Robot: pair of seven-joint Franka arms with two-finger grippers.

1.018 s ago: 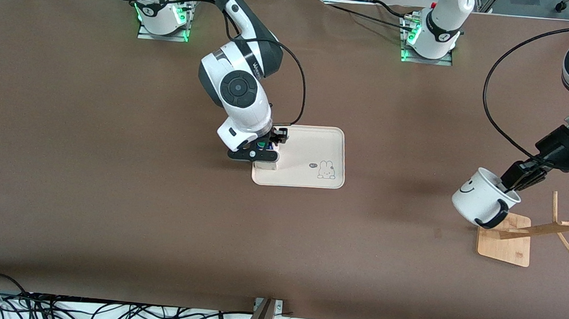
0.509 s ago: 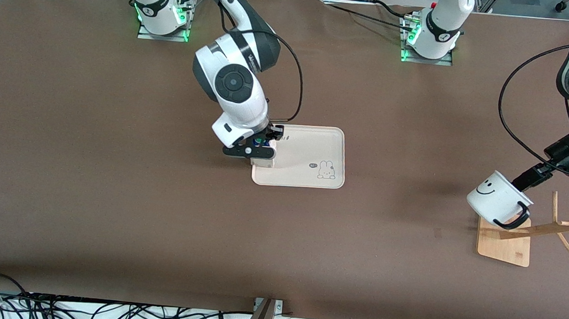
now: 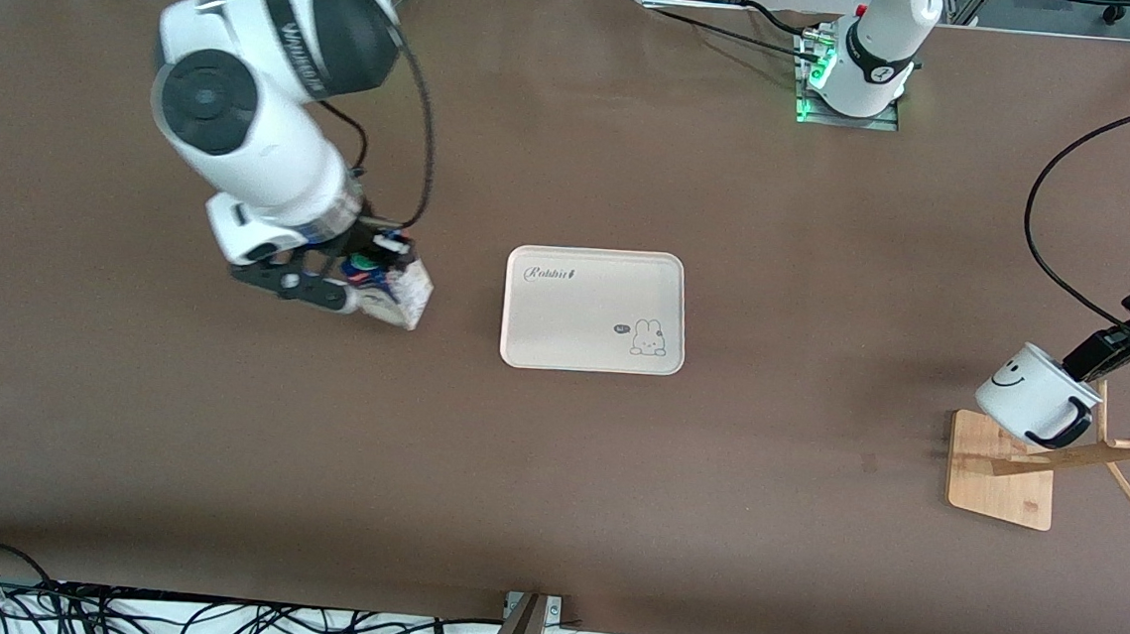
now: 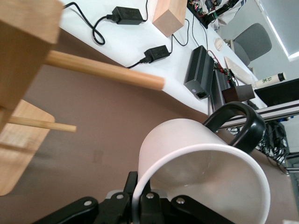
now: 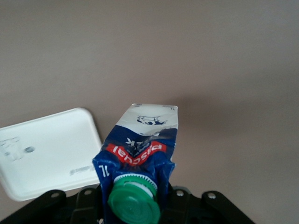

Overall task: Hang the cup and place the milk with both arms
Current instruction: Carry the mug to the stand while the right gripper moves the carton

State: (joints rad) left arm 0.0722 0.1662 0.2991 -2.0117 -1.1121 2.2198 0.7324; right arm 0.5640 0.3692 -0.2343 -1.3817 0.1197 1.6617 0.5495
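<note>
My right gripper [image 3: 361, 281] is shut on the milk [image 3: 405, 296], a tilted carton with a blue top and green cap. It holds the carton in the air over bare table, off the cream tray [image 3: 590, 351] toward the right arm's end. In the right wrist view the milk [image 5: 142, 149] sits between the jaws, the tray [image 5: 42, 149] beside it. My left gripper [image 3: 1091, 364] is shut on the rim of the cup [image 3: 1027, 394], which hangs tilted over the wooden rack's base [image 3: 1001, 482]. In the left wrist view the cup [image 4: 187, 158] has its black handle [image 4: 243, 123] facing away from a rack peg [image 4: 103, 70].
The wooden rack [image 3: 1092, 455] stands at the left arm's end, its pegs slanting outward. A rabbit drawing marks the tray. Cables lie along the table edge nearest the front camera [image 3: 206, 620]. Power bricks and a wooden block [image 4: 168, 16] sit off the table.
The right arm carried the milk off the tray and over bare table toward its own end. The left gripper moved the cup closer over the rack's base.
</note>
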